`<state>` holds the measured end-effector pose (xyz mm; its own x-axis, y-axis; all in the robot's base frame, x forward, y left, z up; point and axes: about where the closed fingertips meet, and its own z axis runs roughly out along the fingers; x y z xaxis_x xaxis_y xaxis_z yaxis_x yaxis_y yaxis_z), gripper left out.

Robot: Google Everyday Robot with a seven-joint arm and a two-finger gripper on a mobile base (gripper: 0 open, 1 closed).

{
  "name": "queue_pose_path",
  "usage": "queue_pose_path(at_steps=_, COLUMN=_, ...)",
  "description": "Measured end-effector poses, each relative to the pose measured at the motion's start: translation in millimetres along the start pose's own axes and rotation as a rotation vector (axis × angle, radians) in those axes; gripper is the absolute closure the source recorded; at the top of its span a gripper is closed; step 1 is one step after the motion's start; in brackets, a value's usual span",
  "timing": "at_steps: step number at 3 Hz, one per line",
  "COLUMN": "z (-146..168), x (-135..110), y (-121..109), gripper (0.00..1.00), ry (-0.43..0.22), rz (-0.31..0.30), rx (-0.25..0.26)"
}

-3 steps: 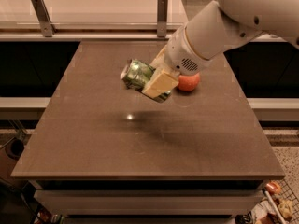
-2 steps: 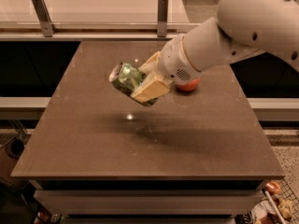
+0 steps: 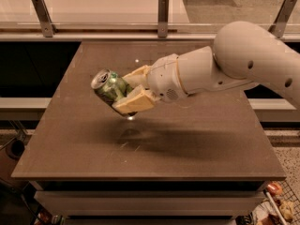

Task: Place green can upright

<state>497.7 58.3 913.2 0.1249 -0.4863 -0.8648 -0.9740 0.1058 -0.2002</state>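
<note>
The green can (image 3: 108,87) has green and white sides and a silver end with a pull tab facing up-left. It is tilted, held in the air above the brown table (image 3: 84,139). My gripper (image 3: 127,91) is shut on the green can, with one cream finger (image 3: 133,102) in front of it and one behind. The white arm reaches in from the right. The can's shadow lies on the table below it.
A glass railing with metal posts (image 3: 162,9) runs behind the table's far edge. A low ledge (image 3: 23,102) runs to the left of the table. Clutter sits on the floor at the bottom right (image 3: 276,205).
The arm has swung left and toward the camera, carrying the can away from the middle of the table. The red fruit seen earlier is now hidden behind the arm.
</note>
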Motion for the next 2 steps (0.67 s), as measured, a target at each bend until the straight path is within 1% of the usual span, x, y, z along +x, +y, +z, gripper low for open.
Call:
queue_pose_path(at_steps=1, z=7.4, x=0.6, y=13.4, gripper=1.0, ry=-0.098, rz=0.021, rx=0.005)
queue_pose_path(at_steps=2, z=18.2, x=1.9, y=18.1, gripper=1.0, ry=-0.176, rz=0.049, rx=0.0)
